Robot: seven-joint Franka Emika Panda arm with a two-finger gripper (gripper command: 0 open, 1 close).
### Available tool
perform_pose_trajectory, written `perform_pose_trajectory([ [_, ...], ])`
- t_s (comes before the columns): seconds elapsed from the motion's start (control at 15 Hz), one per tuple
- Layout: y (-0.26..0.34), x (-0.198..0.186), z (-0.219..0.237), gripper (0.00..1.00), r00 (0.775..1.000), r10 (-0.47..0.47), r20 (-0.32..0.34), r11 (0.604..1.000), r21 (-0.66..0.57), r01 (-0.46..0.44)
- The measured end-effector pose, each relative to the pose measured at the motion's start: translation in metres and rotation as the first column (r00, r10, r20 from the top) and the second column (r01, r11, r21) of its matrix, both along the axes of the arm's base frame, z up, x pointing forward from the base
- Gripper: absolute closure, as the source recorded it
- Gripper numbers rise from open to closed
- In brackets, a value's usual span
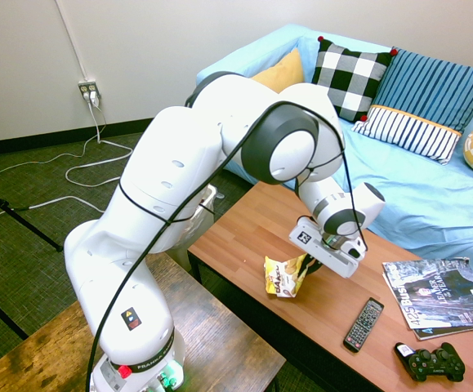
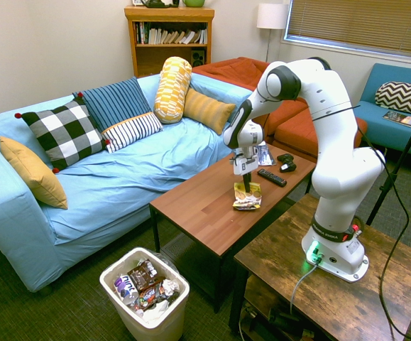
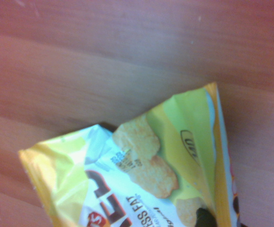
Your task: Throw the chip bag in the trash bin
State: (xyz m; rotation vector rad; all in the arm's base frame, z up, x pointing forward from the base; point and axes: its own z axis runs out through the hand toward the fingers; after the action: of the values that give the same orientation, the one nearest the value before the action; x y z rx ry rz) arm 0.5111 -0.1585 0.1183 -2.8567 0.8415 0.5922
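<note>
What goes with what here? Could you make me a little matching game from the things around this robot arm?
Things:
1. chip bag
2. trash bin
3. remote
4. checked pillow

Places:
A. on the blue sofa
B. on the floor, full of wrappers
C. lying flat on the coffee table, beside a magazine
D. pinched at its top by the gripper, over the table

Pairs: 1-D, 2-B, 3-C, 4-A
</note>
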Motion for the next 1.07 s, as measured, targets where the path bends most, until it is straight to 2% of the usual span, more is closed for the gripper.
perform_pose_trajectory([
  [0.33,0.049,0.029,0.079,1.00,0.990,-0.085,0.115,0.995,-0.046,0.091],
  [0.6,0.141,0.048,0.130,1.00,0.977,-0.109,0.183,0.984,-0.119,0.132],
  [0.8,0.230,0.048,0.148,1.00,0.970,-0.081,0.231,0.974,-0.189,0.127],
  [1.07,0.331,0.031,0.142,1.00,0.960,-0.063,0.274,0.953,-0.269,0.139],
])
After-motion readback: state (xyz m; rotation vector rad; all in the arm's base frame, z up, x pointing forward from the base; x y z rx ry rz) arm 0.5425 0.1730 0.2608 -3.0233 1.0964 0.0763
